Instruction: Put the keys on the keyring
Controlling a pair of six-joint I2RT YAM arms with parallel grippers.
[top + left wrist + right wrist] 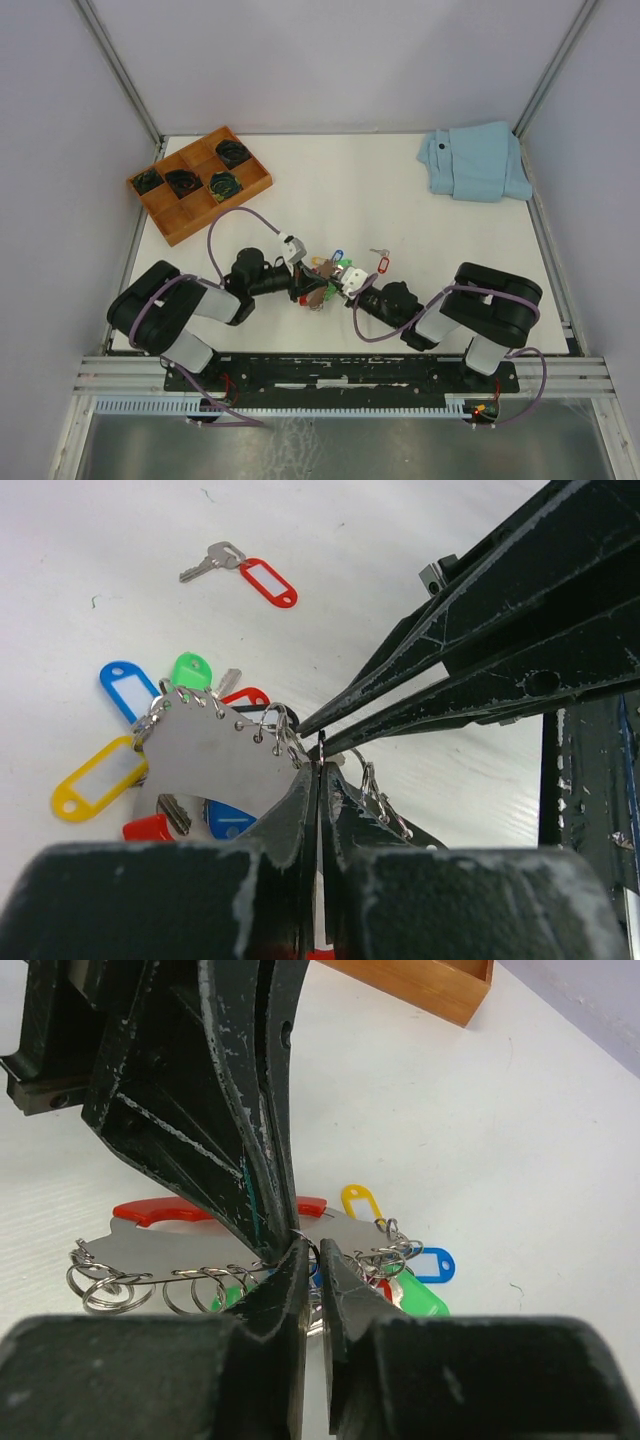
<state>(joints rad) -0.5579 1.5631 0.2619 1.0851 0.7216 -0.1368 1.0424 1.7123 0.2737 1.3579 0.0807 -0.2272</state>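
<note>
Clamping the keyring [215, 745], we press left fingers [292, 815] and right fingers [285, 1295] together on it; red-tagged key [262, 578] lies apart.

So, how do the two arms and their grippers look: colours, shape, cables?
Both arms, left arm and right arm, are black with light grey segments, and a purple cable loops along each. Each wrist carries a small white block. The left gripper and right gripper have long, tapering black fingers with whitish scuffs.
</note>
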